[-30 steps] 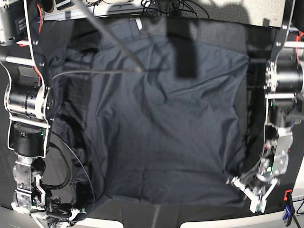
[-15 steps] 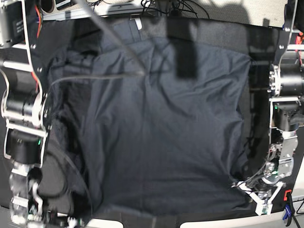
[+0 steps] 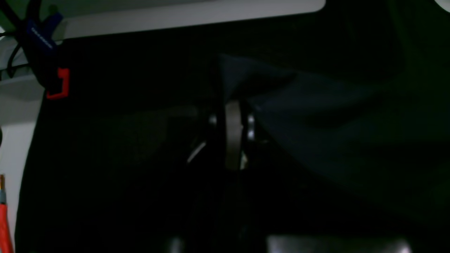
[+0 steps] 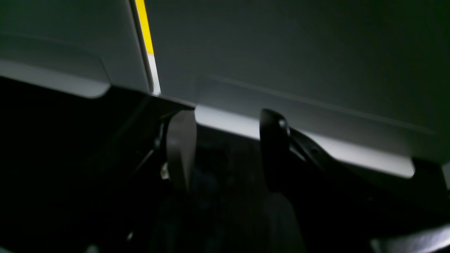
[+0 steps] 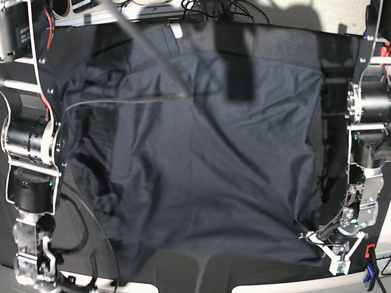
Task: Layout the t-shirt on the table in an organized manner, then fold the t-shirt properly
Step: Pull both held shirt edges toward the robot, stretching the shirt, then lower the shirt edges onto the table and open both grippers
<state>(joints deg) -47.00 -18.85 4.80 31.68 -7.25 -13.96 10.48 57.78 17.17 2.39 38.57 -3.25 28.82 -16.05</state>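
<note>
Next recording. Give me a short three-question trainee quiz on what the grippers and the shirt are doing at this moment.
1. True or false: the left gripper is shut on a corner of the dark navy, thin short-sleeved t-shirt.
2. Pick one. The right gripper has its jaws: A) apart, with nothing clamped; B) shut on the shirt's collar; C) out of every view.
3. Fill in: in the base view, the small white neck label lies near the ___ edge of the picture.

Key: 1 true; 2 A; 3 top.
</note>
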